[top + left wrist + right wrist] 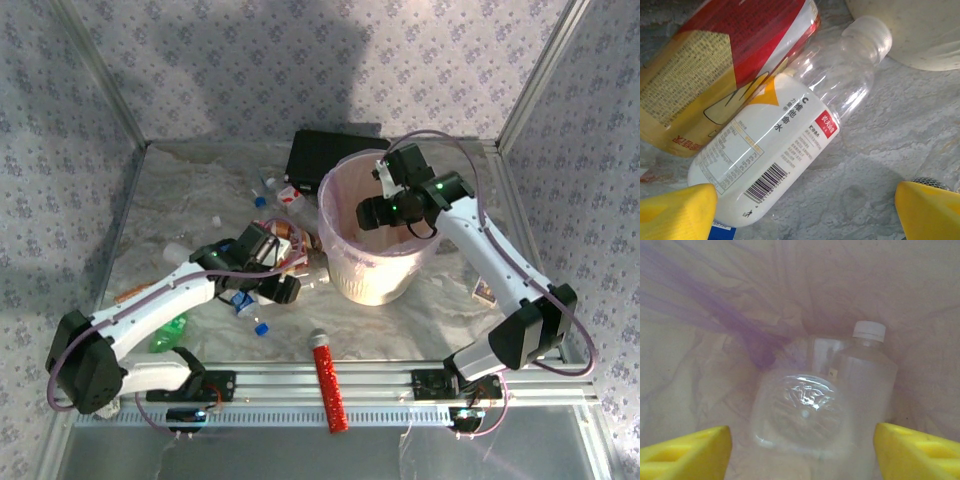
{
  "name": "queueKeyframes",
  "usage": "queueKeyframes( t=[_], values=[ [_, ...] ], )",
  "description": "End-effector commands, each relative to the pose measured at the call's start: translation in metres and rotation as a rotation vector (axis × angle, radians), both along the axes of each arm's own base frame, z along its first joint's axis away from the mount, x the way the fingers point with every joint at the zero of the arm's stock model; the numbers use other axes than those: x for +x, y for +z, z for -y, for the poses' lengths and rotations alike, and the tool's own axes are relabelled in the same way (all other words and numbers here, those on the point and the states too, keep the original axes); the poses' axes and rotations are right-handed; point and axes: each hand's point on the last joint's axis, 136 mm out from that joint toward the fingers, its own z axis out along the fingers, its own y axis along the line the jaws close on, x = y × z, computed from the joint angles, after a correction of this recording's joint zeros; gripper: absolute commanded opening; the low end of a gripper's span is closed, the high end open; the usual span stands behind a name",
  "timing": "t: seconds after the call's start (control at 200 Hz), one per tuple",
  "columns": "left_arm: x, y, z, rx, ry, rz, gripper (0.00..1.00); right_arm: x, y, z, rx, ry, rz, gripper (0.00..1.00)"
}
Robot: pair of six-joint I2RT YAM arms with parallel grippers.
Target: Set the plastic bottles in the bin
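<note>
Left fingers (677, 210) spread over the white bottle (785, 150); we square up across it before squeezing. Right fingers (685, 452) spread over the bin (370, 280).

The overhead camera sits above and behind both arm bases, looking down across the whole marbled grey surface (450, 310) from far enough to take in the round translucent pale-pink plastic bin (370, 280). The left wrist camera hangs low and close over that surface, looking between the yellow tips of the left gripper (805, 215) at a clear plastic bottle with a white and yellow label (790, 130). The right wrist camera points straight down into the bin, past the right gripper (802, 455). The overhead view covers both spots.
</note>
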Motion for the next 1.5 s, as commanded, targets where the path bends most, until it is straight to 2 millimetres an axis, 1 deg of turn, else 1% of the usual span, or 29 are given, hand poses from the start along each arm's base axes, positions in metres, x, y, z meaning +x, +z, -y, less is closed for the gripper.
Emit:
queueKeyframes(
  t=[0.0, 0.04, 0.05, 0.075, 0.125, 0.23, 0.37, 0.52, 0.7, 0.82, 0.87, 0.934, 1.109, 1.189, 1.219, 1.349, 1.434, 1.494],
  values=[
    [-0.004, -0.01, -0.004, 0.04, -0.022, -0.007, 0.94, -0.001, 0.03, 0.005, 0.053, -0.005, 0.074, 0.82],
    [-0.005, -0.013, -0.006, 0.048, -0.023, -0.013, 0.95, -0.002, 0.038, 0.007, 0.065, -0.007, 0.09, 0.84],
    [-0.002, -0.011, -0.003, 0.034, -0.026, 0.002, 0.95, -0.002, 0.04, 0.008, 0.067, -0.007, 0.095, 0.84],
    [-0.002, -0.012, -0.003, 0.034, -0.027, 0.005, 0.96, -0.004, 0.046, 0.009, 0.073, -0.007, 0.107, 0.85],
    [-0.003, -0.015, -0.004, 0.042, -0.034, 0.001, 1.0, -0.007, 0.056, 0.011, 0.089, -0.009, 0.132, 0.86],
    [-0.007, -0.021, -0.008, 0.069, -0.053, -0.007, 1.0, -0.012, 0.075, 0.015, 0.127, -0.016, 0.181, 0.87],
    [-0.008, -0.032, -0.012, 0.1, -0.077, -0.009, 1.0, -0.019, 0.094, 0.022, 0.161, -0.033, 0.23, 0.87],
    [-0.007, -0.044, -0.014, 0.146, -0.098, -0.03, 1.0, -0.027, 0.103, 0.03, 0.177, -0.047, 0.26, 0.87],
    [-0.006, -0.059, -0.011, 0.184, -0.113, -0.076, 0.99, -0.03, 0.106, 0.041, 0.182, -0.071, 0.275, 0.88],
    [-0.004, -0.067, -0.011, 0.216, -0.114, -0.102, 0.98, -0.032, 0.11, 0.044, 0.195, -0.08, 0.287, 0.87],
    [-0.004, -0.069, -0.011, 0.226, -0.12, -0.106, 0.96, -0.033, 0.112, 0.044, 0.201, -0.079, 0.294, 0.87],
    [-0.001, -0.068, -0.011, 0.231, -0.122, -0.1, 0.91, -0.034, 0.113, 0.045, 0.204, -0.08, 0.295, 0.87],
    [0.003, -0.05, -0.004, 0.186, -0.123, -0.059, 0.77, -0.037, 0.118, 0.047, 0.209, -0.083, 0.309, 0.87],
    [0.007, -0.037, -0.001, 0.161, -0.117, -0.029, 0.73, -0.038, 0.121, 0.047, 0.216, -0.083, 0.316, 0.87],
    [0.003, -0.034, -0.005, 0.171, -0.119, -0.041, 0.71, -0.039, 0.123, 0.046, 0.221, -0.08, 0.32, 0.87],
    [0.005, -0.004, -0.011, 0.156, -0.095, 0.022, 0.68, -0.039, 0.131, 0.043, 0.243, -0.067, 0.332, 0.87],
    [0.007, 0.018, -0.02, 0.157, -0.057, 0.075, 0.67, -0.039, 0.137, 0.039, 0.261, -0.056, 0.34, 0.87],
    [0.01, 0.035, -0.032, 0.171, -0.011, 0.126, 0.66, -0.039, 0.142, 0.036, 0.28, -0.044, 0.347, 0.86]
  ],
)
